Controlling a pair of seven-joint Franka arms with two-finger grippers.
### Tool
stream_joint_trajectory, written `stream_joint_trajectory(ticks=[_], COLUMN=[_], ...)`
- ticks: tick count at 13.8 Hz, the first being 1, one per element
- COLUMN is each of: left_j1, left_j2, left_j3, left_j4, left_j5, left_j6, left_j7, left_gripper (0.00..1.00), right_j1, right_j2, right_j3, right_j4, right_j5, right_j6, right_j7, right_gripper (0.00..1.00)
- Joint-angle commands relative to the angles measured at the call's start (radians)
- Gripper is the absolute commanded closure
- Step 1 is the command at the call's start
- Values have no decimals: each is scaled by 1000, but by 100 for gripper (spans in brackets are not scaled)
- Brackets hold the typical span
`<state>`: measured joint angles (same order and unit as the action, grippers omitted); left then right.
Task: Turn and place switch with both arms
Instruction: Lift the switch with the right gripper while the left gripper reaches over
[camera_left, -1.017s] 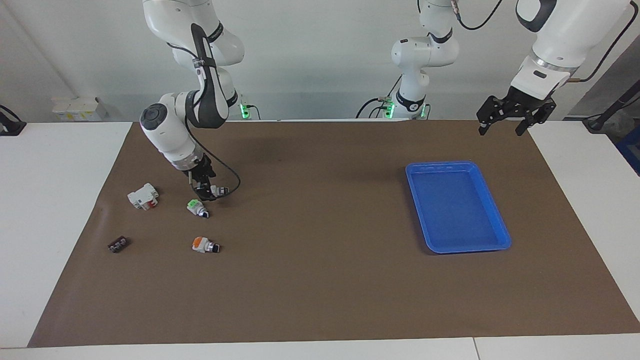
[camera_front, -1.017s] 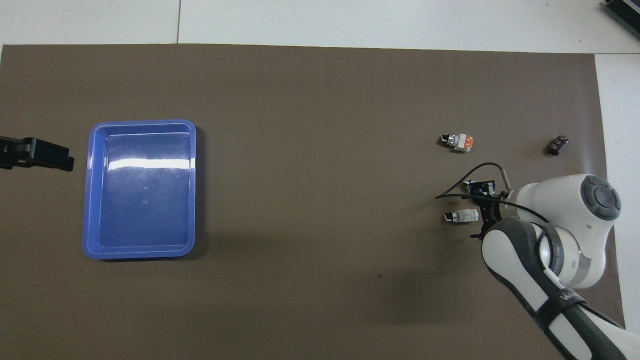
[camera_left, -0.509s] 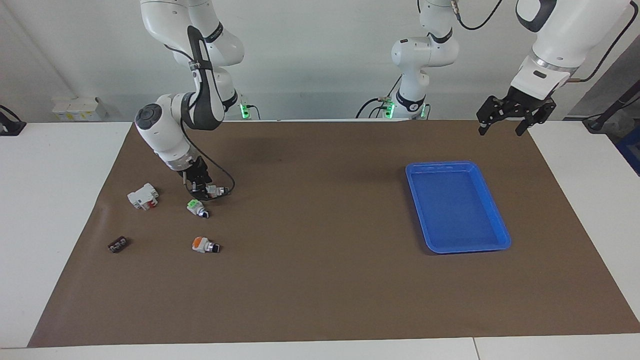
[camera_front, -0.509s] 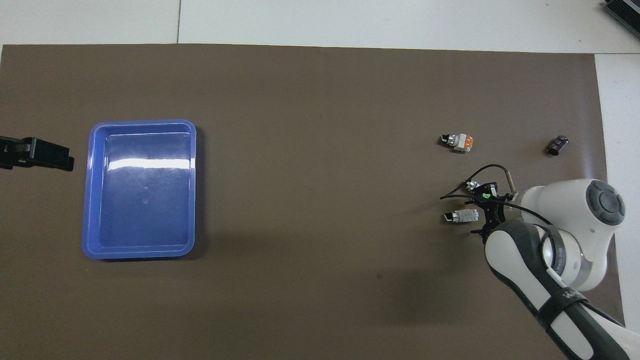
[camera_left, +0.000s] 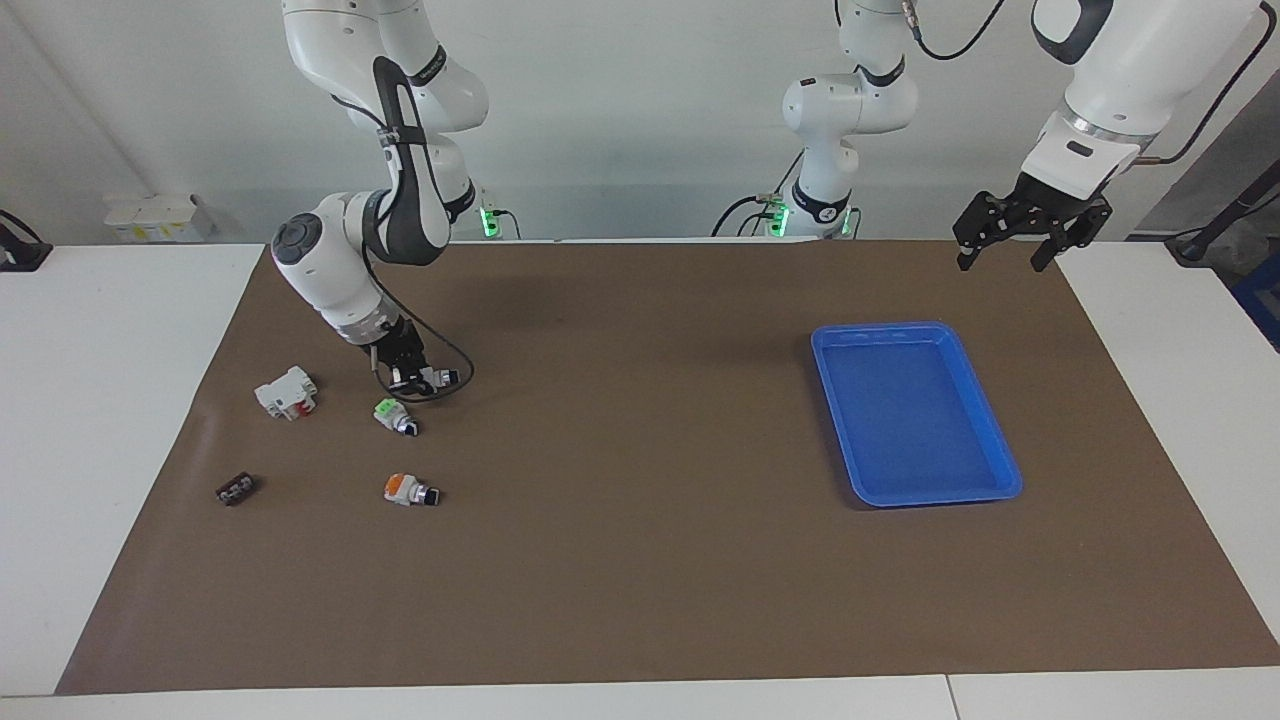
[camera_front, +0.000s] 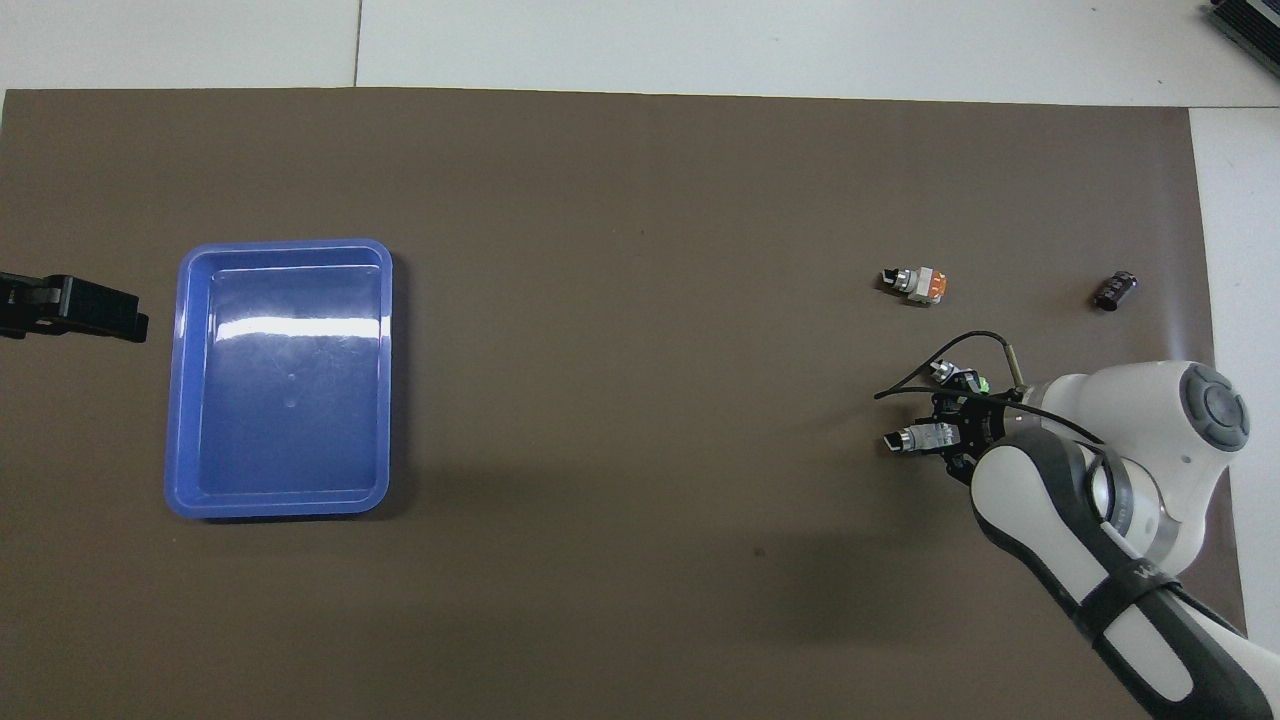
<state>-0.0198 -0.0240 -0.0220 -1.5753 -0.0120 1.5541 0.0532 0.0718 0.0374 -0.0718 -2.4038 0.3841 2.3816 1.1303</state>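
So the right gripper (camera_left: 410, 379) has pulled in tight over the last second and is now clamped on the switch (camera_left: 434, 378), whose black knob pokes out toward the middle of the bench (camera_left: 130, 330). It sits low over the brown mat (camera_left: 640, 560), just nearer the robots than the green-ended switch (camera_left: 393, 415). The other orange switch (camera_left: 408, 489) lies farther out, with a white block (camera_left: 286, 392) and a small black part (camera_left: 236, 489) toward the right arm's end. The left gripper (camera_left: 1010, 245) waits up in the air with fingers spread wide, off past the blue tray (camera_left: 1003, 470).
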Motion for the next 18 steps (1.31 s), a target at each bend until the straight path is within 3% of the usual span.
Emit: stream_joint_trajectory(ticks=[1, 6, 8, 14, 18], left_j1=[0, -2, 0, -11, -89], left_j2=[-24, -24, -25, -31, -63], left_j3=[1, 1, 1, 1, -16], left_j4=[-22, -22, -22, -37, -107], left_j5=[21, 23, 21, 21, 9], left_j6=[-6, -6, -6, -6, 64], left_j7=[1, 1, 1, -1, -12], left_gripper=[0, 0, 0, 0, 0], right_j1=[-15, 23, 58, 161, 250], right_j2=[12, 6, 2, 53, 75], right_j3=[3, 18, 29, 58, 58], right_j4=[144, 406, 468, 632, 677], right_j5=[104, 223, 313, 614, 657], right_j6=[-199, -531, -564, -483, -384], right_j7=[-75, 23, 127, 328, 437], right_gripper=[100, 100, 100, 100, 100])
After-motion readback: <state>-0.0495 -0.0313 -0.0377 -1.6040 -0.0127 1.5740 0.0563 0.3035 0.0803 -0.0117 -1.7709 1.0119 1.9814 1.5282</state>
